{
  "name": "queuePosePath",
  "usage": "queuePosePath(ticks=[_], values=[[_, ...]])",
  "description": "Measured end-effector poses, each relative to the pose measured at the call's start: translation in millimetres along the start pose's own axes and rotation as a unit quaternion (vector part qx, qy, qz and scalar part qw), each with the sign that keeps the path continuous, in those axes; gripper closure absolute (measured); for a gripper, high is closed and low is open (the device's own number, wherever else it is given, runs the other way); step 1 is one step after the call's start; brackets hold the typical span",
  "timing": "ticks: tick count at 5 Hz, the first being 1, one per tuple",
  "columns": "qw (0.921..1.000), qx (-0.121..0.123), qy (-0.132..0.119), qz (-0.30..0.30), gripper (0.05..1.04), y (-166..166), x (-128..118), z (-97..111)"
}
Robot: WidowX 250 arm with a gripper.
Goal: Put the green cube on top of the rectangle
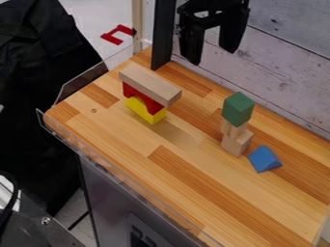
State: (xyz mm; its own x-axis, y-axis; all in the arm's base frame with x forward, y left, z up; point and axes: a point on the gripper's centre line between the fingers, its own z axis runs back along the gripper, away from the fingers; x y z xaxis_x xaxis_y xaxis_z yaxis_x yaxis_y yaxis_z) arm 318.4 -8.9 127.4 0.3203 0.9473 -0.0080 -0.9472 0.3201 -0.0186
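The black gripper point(211, 57) hangs at the top of the view, in front of the pale wooden boards point(283, 53), with its tips pointing down. Its jaws are spread, with a gap between them and nothing pinched.

The green cube point(238, 109) sits below the jaws and to their right in the view, well apart from them. It rests on top of a narrow wooden piece point(232, 128), one corner turned toward the camera. That piece stands on a plain wooden block point(237, 143), farther below the jaws, and the block rests on the surface point(129, 144).

The rectangle point(149, 85), a long bar of light wood, lies below the jaws and to their left, apart from them. It lies across the top of a red arch point(142, 99), its lower right end reaching out past the arch. The arch in turn sits on a yellow block point(146, 111), which rests on the surface.

Farthest below the jaws among the blocks, and to their right, a blue wedge point(265, 159) rests on the surface just beside the plain wooden block. Immediately left of the jaws in the view stands a dark upright post point(163, 34). Farther left, beyond the surface, is a red angular piece point(118, 34).
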Motion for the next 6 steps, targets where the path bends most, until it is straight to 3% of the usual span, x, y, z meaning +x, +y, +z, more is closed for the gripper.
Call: queuePosePath(ticks=[1, 2, 3, 4, 5, 6], values=[[0.9998, 0.017, 0.007, 0.000, 0.084, 2.4, -1.6, -10.7], [0.9923, -0.009, 0.036, -0.118, 0.084, -3.2, -6.0, -12.0], [0.9732, -0.024, 0.058, -0.221, 0.084, -7.8, -9.6, -13.0], [0.9448, -0.052, 0.076, -0.315, 0.084, -20.0, -15.9, -6.4], [0.9038, -0.039, 0.094, -0.416, 0.084, -33.6, -21.6, -9.3], [0.8473, -0.027, 0.115, -0.518, 0.084, -41.1, -34.6, -8.5]])
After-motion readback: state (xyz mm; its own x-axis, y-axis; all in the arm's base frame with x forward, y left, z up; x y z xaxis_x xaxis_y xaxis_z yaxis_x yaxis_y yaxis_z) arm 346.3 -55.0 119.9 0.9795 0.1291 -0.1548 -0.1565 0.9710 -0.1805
